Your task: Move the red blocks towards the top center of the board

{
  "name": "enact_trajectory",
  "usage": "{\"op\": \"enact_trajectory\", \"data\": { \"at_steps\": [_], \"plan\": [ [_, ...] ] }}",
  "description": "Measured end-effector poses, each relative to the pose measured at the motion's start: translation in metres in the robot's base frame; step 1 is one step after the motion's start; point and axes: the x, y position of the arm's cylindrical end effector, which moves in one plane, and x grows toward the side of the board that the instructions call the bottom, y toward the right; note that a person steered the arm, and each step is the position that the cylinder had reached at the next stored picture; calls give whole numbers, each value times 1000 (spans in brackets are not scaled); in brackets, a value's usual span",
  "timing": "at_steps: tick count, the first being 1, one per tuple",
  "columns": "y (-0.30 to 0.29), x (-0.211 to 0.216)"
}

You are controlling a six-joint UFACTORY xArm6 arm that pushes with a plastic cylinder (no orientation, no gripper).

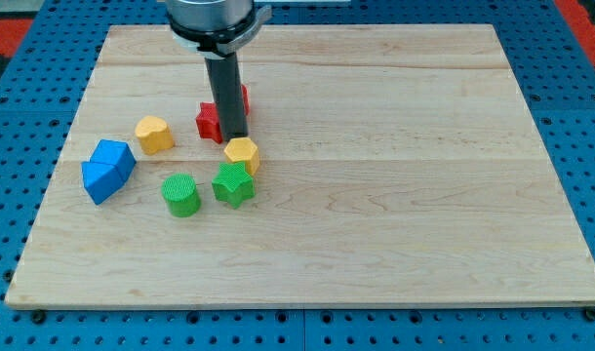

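Note:
Two red blocks lie left of the board's middle, partly hidden by my rod: one red block [209,121] shows on the rod's left, the other red block [244,98] peeks out on its right, a little higher. My tip [235,136] rests just below and between them, right above the yellow hexagon block [242,153]. The left one is a star; the rod covers most of the right one, so its shape is unclear.
A yellow heart-shaped block [154,134] lies left of the red ones. A green star block [233,184] and a green cylinder [181,194] sit below. Two blue blocks [107,170] lie together at the left. The wooden board [424,175] sits on a blue pegboard.

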Motion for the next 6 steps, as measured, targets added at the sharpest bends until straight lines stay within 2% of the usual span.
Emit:
{"op": "enact_trajectory", "data": {
  "at_steps": [3,4,6],
  "plan": [
    [-36,35],
    [-44,18],
    [-28,-54]
  ]
}}
